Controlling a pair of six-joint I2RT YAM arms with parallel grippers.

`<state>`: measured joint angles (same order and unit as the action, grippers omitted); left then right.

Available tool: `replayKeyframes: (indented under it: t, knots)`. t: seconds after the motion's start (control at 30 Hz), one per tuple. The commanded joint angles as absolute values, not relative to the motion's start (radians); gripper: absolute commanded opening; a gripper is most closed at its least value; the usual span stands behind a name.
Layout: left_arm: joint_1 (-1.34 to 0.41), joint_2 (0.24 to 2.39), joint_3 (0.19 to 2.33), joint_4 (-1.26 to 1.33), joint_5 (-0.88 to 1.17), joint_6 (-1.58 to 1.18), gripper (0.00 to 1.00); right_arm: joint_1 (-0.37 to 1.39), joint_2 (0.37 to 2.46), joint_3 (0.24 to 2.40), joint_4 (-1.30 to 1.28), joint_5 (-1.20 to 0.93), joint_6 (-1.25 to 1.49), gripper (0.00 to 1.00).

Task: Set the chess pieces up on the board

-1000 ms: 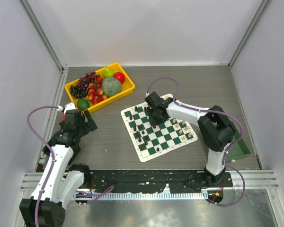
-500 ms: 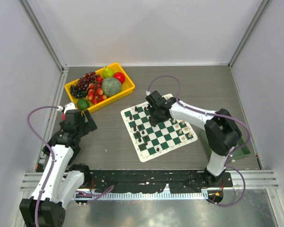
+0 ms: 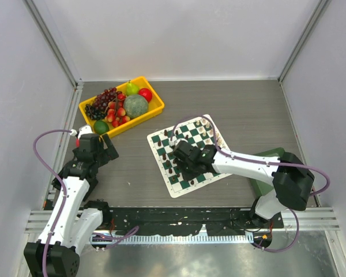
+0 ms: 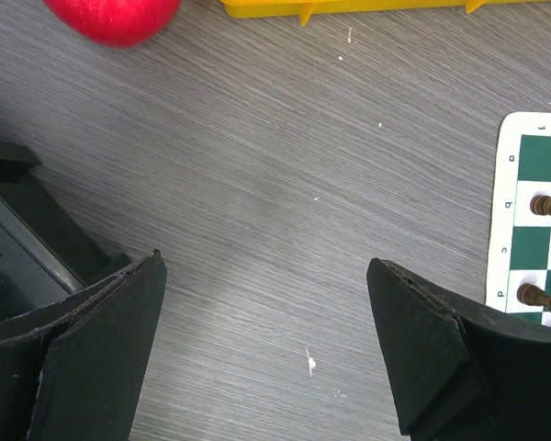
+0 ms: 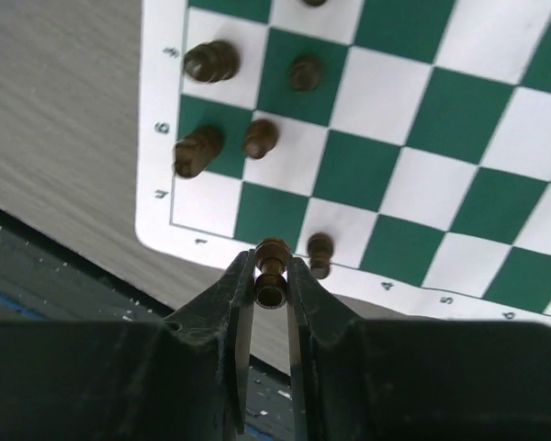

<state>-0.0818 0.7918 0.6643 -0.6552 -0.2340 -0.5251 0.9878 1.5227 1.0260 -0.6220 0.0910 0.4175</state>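
Observation:
The green and white board (image 3: 191,153) lies mid-table, tilted, with dark pieces (image 3: 170,167) on its left side and cream pieces (image 3: 205,128) at its far right corner. My right gripper (image 3: 188,167) hangs over the board's near left part, shut on a dark brown piece (image 5: 272,270) held beside the near corner square. Several other dark pieces (image 5: 209,61) stand on squares beyond it, and one (image 5: 320,251) is close to its right. My left gripper (image 3: 101,145) is open and empty over bare table left of the board; the board's edge (image 4: 533,207) shows at the right.
A yellow tray (image 3: 157,106) of fruit stands at the back left. A red fruit (image 4: 113,16) lies on the table near the left gripper. A green tray (image 3: 277,154) sits at the right, partly under the right arm. Grey walls enclose the table.
My right gripper has moved from the board's far side toward its near left part, carrying a dark piece. The cream pieces now show at the far right corner. The left arm has not moved.

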Motion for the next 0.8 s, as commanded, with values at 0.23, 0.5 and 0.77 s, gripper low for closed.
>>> replayKeyframes:
  t: [0.23,0.5,0.77]
  knots:
    - [-0.077,0.767,0.658,-0.634,-0.232,-0.545,0.99,1.109,1.584,1.060,-0.551,0.092,0.454,0.24]
    - [-0.077,0.781,0.660,-0.632,-0.230,-0.541,0.99,1.120,1.628,1.086,-0.529,0.089,0.433,0.24]
    - [-0.078,0.790,0.658,-0.630,-0.232,-0.540,0.99,1.129,1.654,1.111,-0.525,0.078,0.417,0.24]
